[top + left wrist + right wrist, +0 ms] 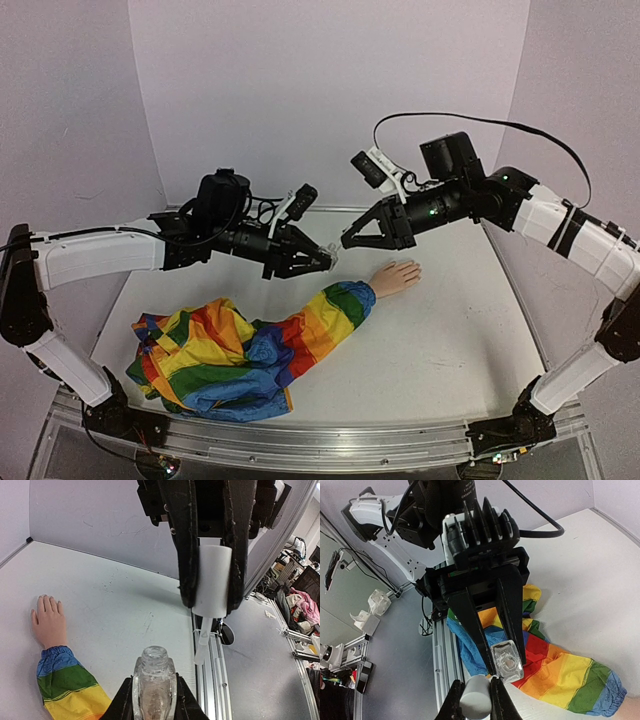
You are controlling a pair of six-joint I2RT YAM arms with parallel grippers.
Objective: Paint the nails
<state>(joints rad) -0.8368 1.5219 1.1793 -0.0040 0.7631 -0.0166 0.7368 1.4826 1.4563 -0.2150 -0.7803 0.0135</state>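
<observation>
The small pale mannequin hand [397,276] lies flat on the table at the end of a rainbow-striped sleeve [330,315]; its nails are too small to make out. It also shows in the left wrist view [49,622]. My left gripper [326,258] is shut on a small clear open bottle [154,686], held in the air left of the hand. My right gripper [347,241] is shut on the white cap [212,580], whose thin brush [202,642] hangs just beyond the bottle's mouth. The cap [476,698] and bottle [506,661] show close together in the right wrist view.
The bunched rainbow garment [205,360] lies at the near left of the white table [450,340]. Purple walls close the back and sides. An aluminium rail [300,445] runs along the near edge.
</observation>
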